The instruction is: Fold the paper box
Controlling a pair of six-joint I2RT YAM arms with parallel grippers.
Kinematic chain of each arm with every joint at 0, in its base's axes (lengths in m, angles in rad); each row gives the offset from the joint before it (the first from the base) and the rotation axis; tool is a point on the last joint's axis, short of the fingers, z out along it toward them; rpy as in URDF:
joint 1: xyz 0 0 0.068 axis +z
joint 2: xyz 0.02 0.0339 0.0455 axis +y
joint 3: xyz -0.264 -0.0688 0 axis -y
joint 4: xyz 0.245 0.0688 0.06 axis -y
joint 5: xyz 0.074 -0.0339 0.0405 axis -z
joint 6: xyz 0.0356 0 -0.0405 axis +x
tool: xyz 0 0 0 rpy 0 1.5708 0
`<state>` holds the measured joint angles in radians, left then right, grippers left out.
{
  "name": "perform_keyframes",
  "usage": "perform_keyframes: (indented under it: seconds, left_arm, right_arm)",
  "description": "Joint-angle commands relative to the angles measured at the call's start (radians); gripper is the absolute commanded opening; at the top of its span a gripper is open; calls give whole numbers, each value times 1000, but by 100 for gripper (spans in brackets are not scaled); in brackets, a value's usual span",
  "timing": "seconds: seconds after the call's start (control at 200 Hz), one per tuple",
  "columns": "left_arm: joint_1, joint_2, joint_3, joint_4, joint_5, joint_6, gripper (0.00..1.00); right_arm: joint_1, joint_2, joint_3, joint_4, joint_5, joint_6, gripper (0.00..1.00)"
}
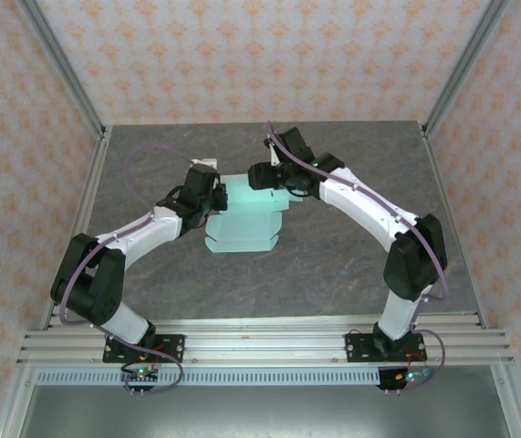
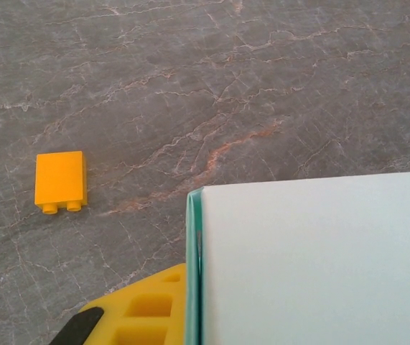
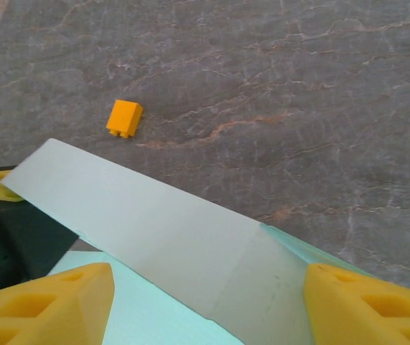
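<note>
The paper box (image 1: pixel 242 224) is pale mint card, lying partly folded at the middle of the table. In the left wrist view its doubled left wall (image 2: pixel 194 273) stands upright. My left gripper (image 2: pixel 194 305) is shut on that wall, one yellow finger (image 2: pixel 143 309) pressed against its outer face and the other hidden behind the card. From above, this gripper (image 1: pixel 213 196) sits at the box's back left corner. My right gripper (image 3: pixel 205 305) stands open at the box's back edge (image 1: pixel 274 178). A long raised flap (image 3: pixel 161 230) crosses between its two yellow fingers (image 3: pixel 47 305).
A small orange brick (image 2: pixel 60 182) lies on the grey marbled table (image 1: pixel 351 265) just beyond the box, also visible from the right wrist (image 3: pixel 124 117). Metal frame posts and patterned walls border the table.
</note>
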<state>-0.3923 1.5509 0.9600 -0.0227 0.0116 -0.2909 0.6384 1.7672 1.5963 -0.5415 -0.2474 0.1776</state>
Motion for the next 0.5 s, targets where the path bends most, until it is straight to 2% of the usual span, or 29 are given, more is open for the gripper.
perform_keyframes:
  seconds: [0.0,0.305,0.495]
  left_arm:
    - [-10,-38,-5,-14,-38,-17,1]
    - [-20,-35,-3,-6,-35,-24,1]
    - [-27,-35,-6,-4,-39,-24,1]
  right_arm:
    - [-1,-12,-45,74,-63,96,68]
    - [-5,-37,-168,317,-89,339,56]
    - [-9,-54,-243,480,-77,477,44]
